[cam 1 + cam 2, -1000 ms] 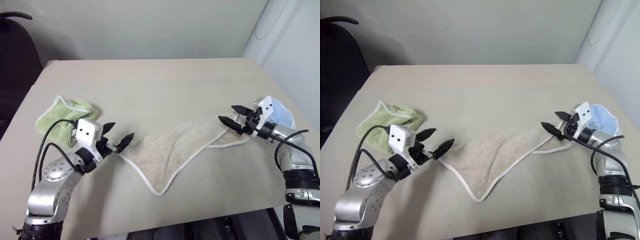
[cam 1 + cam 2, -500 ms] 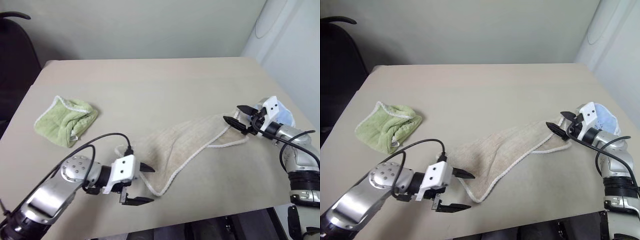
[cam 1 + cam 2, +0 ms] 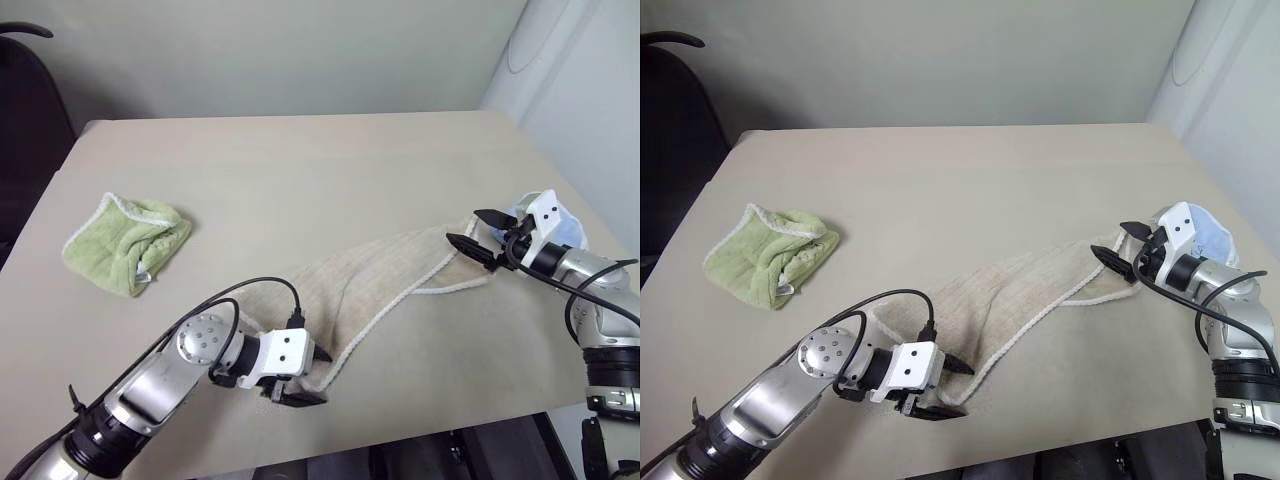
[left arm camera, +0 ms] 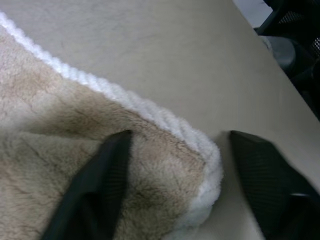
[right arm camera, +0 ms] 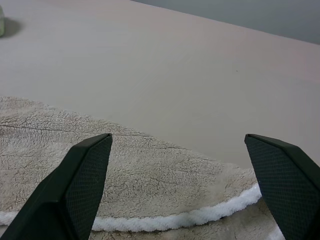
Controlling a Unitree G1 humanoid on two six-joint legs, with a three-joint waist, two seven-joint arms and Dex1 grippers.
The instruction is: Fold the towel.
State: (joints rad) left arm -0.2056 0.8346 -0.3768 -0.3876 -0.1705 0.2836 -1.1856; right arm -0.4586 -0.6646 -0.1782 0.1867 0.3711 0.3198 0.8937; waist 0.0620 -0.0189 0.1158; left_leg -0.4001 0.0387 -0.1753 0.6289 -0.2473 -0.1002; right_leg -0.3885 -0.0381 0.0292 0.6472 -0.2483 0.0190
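The beige towel (image 3: 365,285) lies crumpled in a long diagonal band on the table, its white-stitched edge showing along the near side. My left gripper (image 3: 312,376) sits low at the towel's nearest corner (image 4: 200,150). It is open, with one finger (image 4: 95,190) resting on the cloth and the other (image 4: 265,185) on bare table beside the corner. My right gripper (image 3: 464,227) hovers wide open just over the towel's far right end (image 5: 150,185), with nothing between its fingers.
A lime-green towel (image 3: 125,240) lies bunched at the left of the tan table (image 3: 300,170). A light-blue cloth (image 3: 568,228) sits behind my right gripper near the table's right edge. A black chair (image 3: 30,100) stands past the left edge.
My left gripper swung from the towel's left end to its nearest corner, sinking to the table, and its jaws narrowed around that corner. The right gripper has held still.
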